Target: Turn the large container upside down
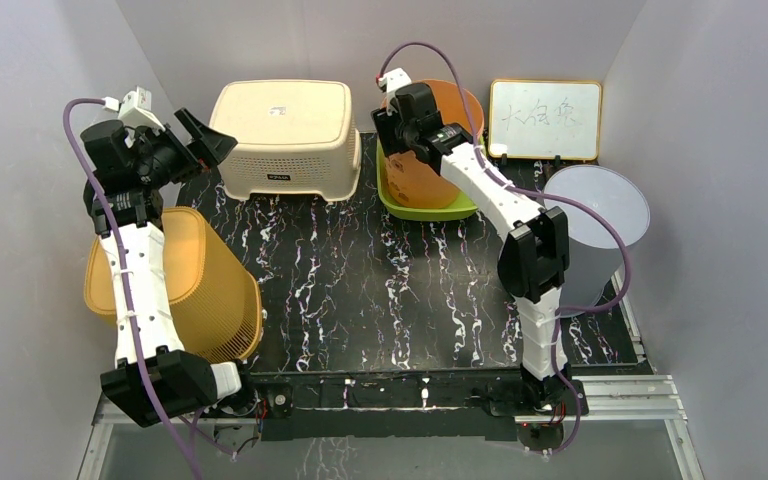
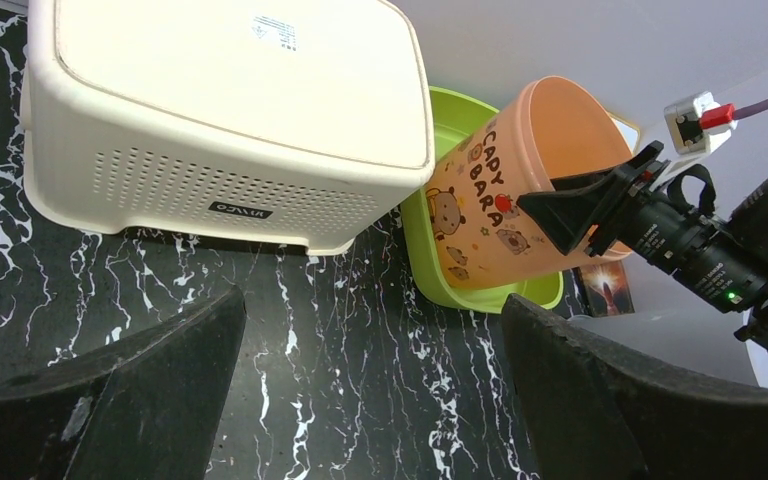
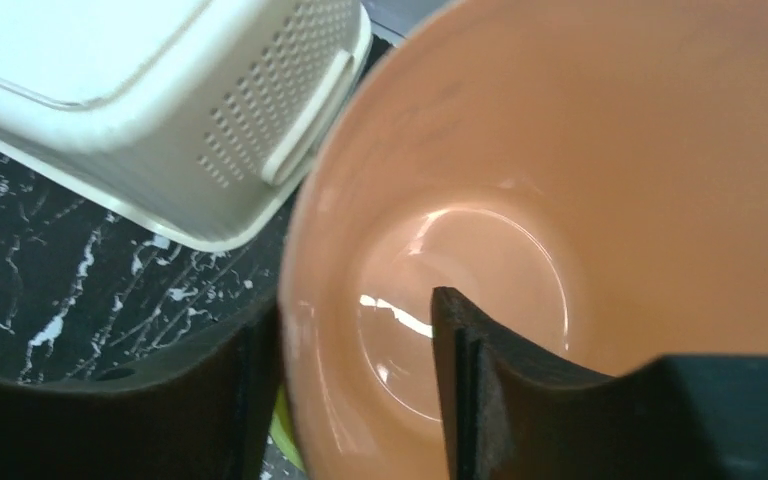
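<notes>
The right tool [image 3: 352, 310] straddles the orange container's [image 3: 560, 120] rim, fingers apart, not clenched; the left tool [image 2: 372, 300] hangs released well left of that container

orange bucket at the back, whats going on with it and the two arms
The right arm's fingers straddle the rim of the orange bucket, one inside and one outside, with a gap left, so they are not clamped. The bucket sits mouth up in a green tray, not yet turned over. The left arm's fingers hang open above the table beside the cream basket, holding nothing.
</notes>
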Controlling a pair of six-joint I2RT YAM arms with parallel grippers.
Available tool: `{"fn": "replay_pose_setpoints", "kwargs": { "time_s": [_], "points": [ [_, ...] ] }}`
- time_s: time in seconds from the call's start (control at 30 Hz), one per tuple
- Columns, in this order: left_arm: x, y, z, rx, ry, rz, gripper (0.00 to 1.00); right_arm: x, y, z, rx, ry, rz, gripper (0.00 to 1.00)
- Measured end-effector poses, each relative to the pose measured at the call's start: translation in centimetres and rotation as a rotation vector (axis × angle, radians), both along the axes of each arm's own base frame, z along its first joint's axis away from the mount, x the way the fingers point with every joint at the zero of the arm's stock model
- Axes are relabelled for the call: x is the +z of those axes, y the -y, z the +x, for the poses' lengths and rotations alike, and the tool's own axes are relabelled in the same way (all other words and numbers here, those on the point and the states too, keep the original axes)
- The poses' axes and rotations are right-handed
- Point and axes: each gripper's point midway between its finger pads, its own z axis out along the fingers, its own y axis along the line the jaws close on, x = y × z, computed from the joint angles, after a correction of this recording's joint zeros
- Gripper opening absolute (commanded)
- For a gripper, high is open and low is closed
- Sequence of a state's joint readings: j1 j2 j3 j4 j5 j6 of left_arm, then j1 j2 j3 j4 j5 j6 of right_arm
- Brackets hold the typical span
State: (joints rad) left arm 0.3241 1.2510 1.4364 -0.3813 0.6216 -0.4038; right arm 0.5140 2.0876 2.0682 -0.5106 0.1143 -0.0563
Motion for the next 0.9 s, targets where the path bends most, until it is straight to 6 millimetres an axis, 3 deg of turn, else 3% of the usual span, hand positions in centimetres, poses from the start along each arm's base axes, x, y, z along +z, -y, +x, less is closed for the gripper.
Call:
{"fn": "replay_pose_setpoints", "kwargs": {
  "time_s": [0.17, 0.23, 0.53, 0.63, 0.77, 0.9],
  "points": [
    [-0.3, 0.0, 0.0, 0.0, -0.003, -0.001, 0.98, -0.3, -1.1, -0.3, 0.047, 0.004, 0.008, 0.0],
    [-0.3, 0.0, 0.0, -0.001, -0.003, -0.001, 0.98, -0.2, -1.4, -0.2, 0.06, 0.012, 0.011, 0.0],
    [-0.4, 0.0, 0.0, -0.002, -0.002, 0.005, 0.98, 0.3, 0.8, 0.5, -0.026, 0.033, -0.023, 0.0],
    [-0.4, 0.0, 0.0, -0.002, -0.001, 0.006, 0.99, 1.4, 1.3, 0.1, -0.036, 0.04, -0.022, 0.0],
    [-0.4, 0.0, 0.0, -0.002, -0.001, 0.007, 0.98, 6.2, 2.0, -1.4, -0.036, 0.106, 0.027, 0.0],
    [-0.4, 0.0, 0.0, -0.003, -0.001, 0.008, 0.98, 14.2, 3.2, -4.6, -0.03, 0.234, 0.111, 0.0]
  ]
}}
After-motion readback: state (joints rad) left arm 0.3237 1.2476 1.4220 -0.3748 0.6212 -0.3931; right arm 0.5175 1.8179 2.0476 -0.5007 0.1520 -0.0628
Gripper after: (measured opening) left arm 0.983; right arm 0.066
